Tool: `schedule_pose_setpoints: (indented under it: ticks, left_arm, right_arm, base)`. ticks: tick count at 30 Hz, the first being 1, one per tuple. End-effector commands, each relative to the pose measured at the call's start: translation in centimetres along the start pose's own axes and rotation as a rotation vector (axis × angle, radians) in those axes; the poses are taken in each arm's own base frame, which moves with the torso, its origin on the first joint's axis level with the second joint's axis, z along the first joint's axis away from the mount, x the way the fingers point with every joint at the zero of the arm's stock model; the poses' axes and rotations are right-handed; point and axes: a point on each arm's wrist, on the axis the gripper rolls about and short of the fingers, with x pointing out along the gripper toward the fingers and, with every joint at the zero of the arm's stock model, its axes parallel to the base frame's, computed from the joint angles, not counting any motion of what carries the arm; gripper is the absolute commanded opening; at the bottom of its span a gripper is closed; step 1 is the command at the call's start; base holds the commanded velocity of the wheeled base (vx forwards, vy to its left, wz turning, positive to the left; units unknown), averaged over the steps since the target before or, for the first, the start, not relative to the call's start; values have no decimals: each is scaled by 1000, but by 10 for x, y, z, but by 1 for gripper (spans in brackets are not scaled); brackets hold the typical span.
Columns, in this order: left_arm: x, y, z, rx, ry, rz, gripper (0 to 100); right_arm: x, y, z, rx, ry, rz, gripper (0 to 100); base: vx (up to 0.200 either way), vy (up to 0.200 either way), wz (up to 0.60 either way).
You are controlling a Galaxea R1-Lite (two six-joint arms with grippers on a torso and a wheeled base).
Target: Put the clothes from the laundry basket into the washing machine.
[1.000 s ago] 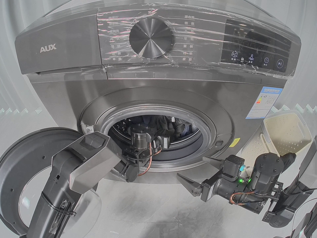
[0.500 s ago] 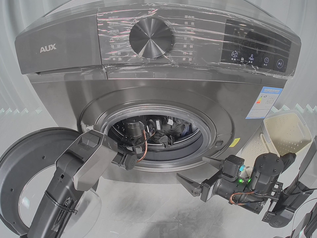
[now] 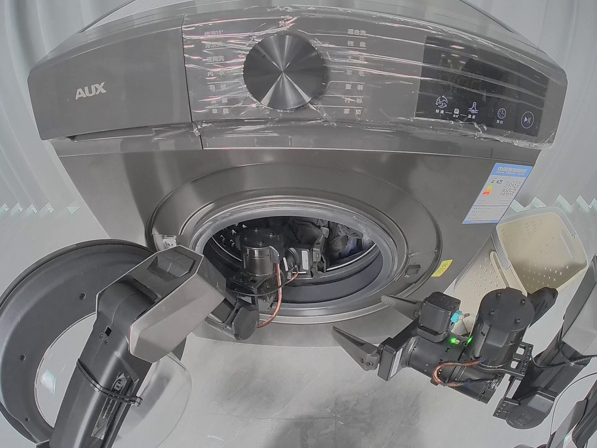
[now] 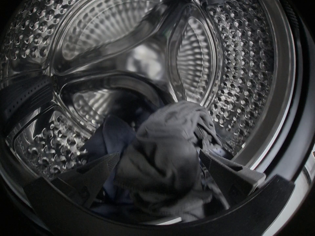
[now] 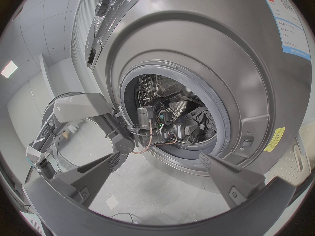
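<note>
My left gripper (image 4: 159,153) is inside the washer (image 3: 124,175), in its drum (image 4: 242,66), fingers spread wide with a grey cloth (image 4: 170,122) bunched between them on top of darker clothes (image 4: 115,135). I cannot tell whether the pads touch it. My right gripper (image 3: 358,313) hangs wide open and empty before the washer, below its opening, near the basket (image 3: 541,250).

The drum (image 4: 242,66) is glossy dimpled metal, the clothes (image 4: 164,154) matt cloth, the basket (image 3: 541,244) smooth plastic.
</note>
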Motion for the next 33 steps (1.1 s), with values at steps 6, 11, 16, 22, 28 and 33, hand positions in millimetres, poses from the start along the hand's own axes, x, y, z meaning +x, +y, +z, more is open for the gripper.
schedule_pose_setpoints:
  ticks: [6,11,16,22,28,33]
  left_arm:
    - [-35,-19,-9,30,122,-83,100]
    - [-25,-15,-29,34,132,-73,100]
    - [-19,-13,-35,38,125,-70,0]
    - [-14,-15,-26,26,88,-74,0]
    - [9,-13,-5,0,-41,-45,0]
    - [21,-6,1,-11,-106,2,0]
  right_arm:
    - [0,0,0,0,1,0,100]
    - [0,2,-1,-1,2,5,100]
    - [0,2,-1,-1,2,6,100]
    - [0,2,0,-1,1,6,100]
    - [0,2,0,-1,-4,7,100]
    - [1,3,2,0,-10,8,100]
  base:
    - [0,0,0]
    - [0,0,0]
    - [0,0,0]
    - [0,0,0]
    - [0,0,0]
    - [0,0,0]
